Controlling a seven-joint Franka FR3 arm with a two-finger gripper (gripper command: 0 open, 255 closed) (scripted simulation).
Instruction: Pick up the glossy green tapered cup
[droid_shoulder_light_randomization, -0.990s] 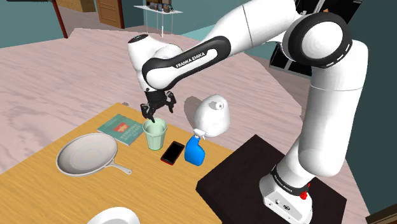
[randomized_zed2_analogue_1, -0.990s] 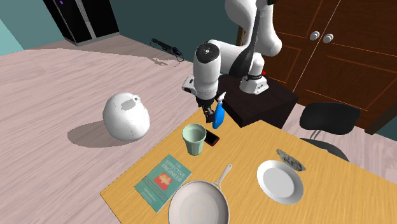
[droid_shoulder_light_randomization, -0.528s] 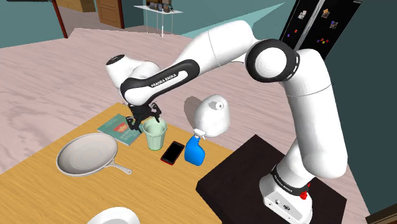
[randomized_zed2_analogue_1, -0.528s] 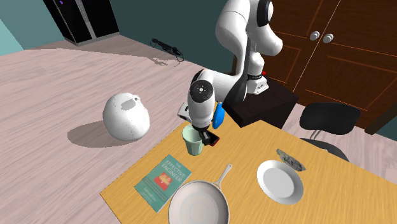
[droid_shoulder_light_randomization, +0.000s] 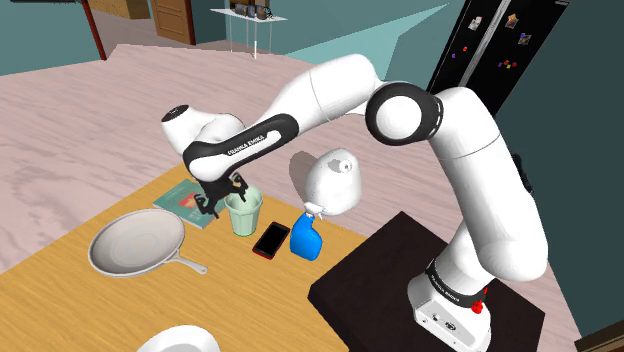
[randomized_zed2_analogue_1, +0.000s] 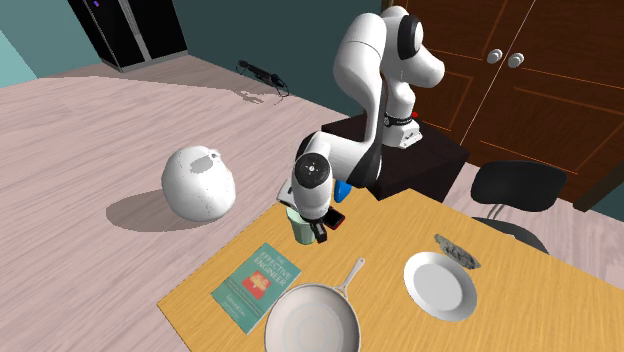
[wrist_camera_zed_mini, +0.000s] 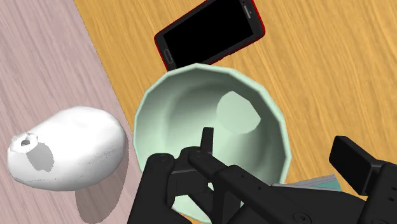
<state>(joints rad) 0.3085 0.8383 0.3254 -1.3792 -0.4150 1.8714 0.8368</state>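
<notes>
**Fingers down astride the cup's rim, not yet closed**

The gripper has come down from its hover over the pale green cup. It now sits at the rim, on the side that falls at the cup's 9 o'clock in the shoulder view. A second ago it hung clear above the cup. Half a second ago it had slid across toward the teal book. Now the wrist is lower and the forearm lies closer over the wooden table.

Seen from the wrist, the jaws stand wide. One finger reaches down inside the cup and the other stands outside the wall, with neither looking pressed against it. The cup is straddled, not held.

The cup has not budged. In the shoulder view it stands upright near the table's edge, with these around it:
- the red-edged smartphone, just beside it at 4 o'clock
- the blue spray bottle, next beyond the phone
- the book, at 9 o'clock
- the frying pan, at 8 o'clock

To my eye the approach is done, and what remains is to close on the wall and lift. A glossy, tapered wall pinched on one side may slip or tip, so the squeeze wants to be firm and the lift straight. The phone is near enough to be knocked if the cup swings.
</notes>
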